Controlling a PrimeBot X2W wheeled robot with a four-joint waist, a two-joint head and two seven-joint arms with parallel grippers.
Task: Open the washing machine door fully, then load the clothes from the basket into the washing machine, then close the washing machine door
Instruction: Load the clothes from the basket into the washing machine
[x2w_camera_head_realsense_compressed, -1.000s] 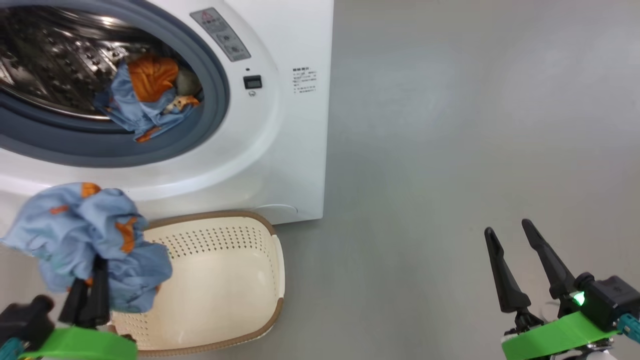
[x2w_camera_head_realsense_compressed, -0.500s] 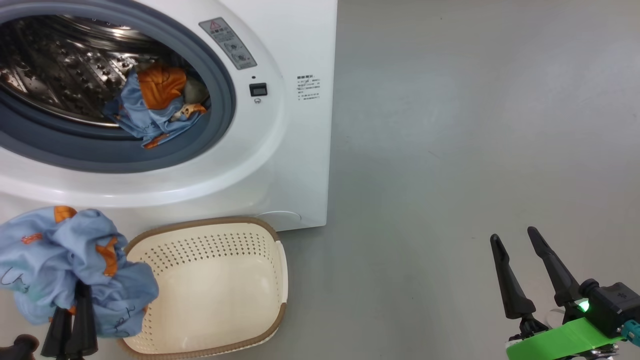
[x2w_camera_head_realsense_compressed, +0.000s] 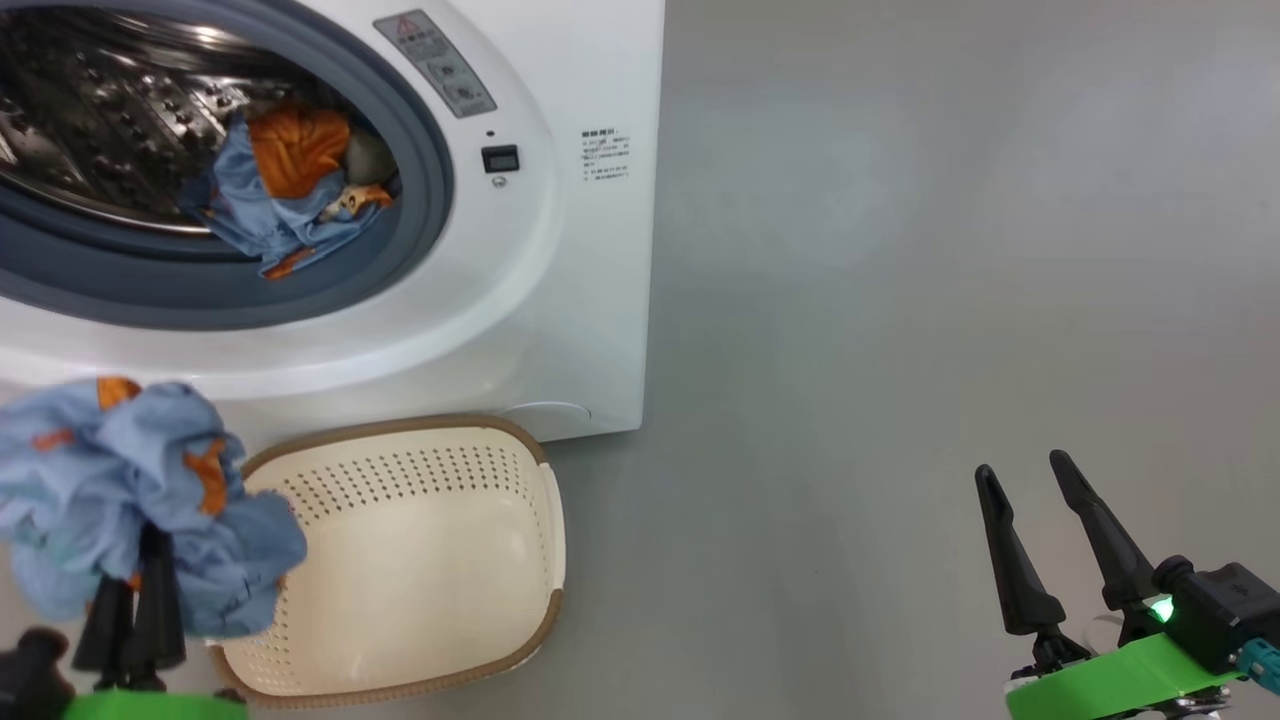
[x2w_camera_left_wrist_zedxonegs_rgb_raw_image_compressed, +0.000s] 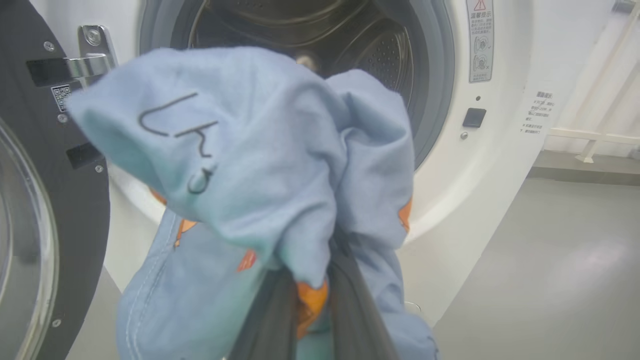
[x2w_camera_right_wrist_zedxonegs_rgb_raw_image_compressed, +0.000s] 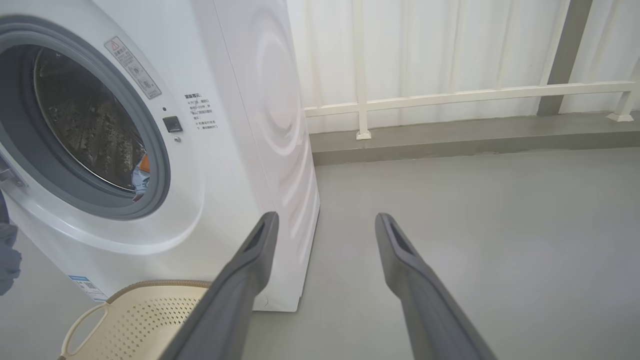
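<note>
Left gripper (x2w_camera_head_realsense_compressed: 135, 590) is clenched on a crumpled, soft light-blue garment (x2w_camera_head_realsense_compressed: 120, 480), just left of the cream perforated basket (x2w_camera_head_realsense_compressed: 545, 500). Right gripper (x2w_camera_head_realsense_compressed: 1022, 463) is well right of basket, its 2 dark tapered fingers spread wide, holding nothing. Behind basket stands the boxy white washing machine (x2w_camera_head_realsense_compressed: 580, 300), its glossy black-rimmed door (x2w_camera_left_wrist_zedxonegs_rgb_raw_image_compressed: 75, 200) open. A 2nd garment (x2w_camera_head_realsense_compressed: 270, 200) is bunched in the steel drum (x2w_camera_head_realsense_compressed: 110, 120).

Your left gripper (x2w_camera_head_realsense_compressed: 132, 600) has slid toward 8 o'clock in the head view over the last second, carrying the clamped garment (x2w_camera_head_realsense_compressed: 120, 480) with it. The cloth now overlaps less of the basket (x2w_camera_head_realsense_compressed: 440, 470) on its 9 o'clock side, so you see more of its perforated far wall and floor
</note>
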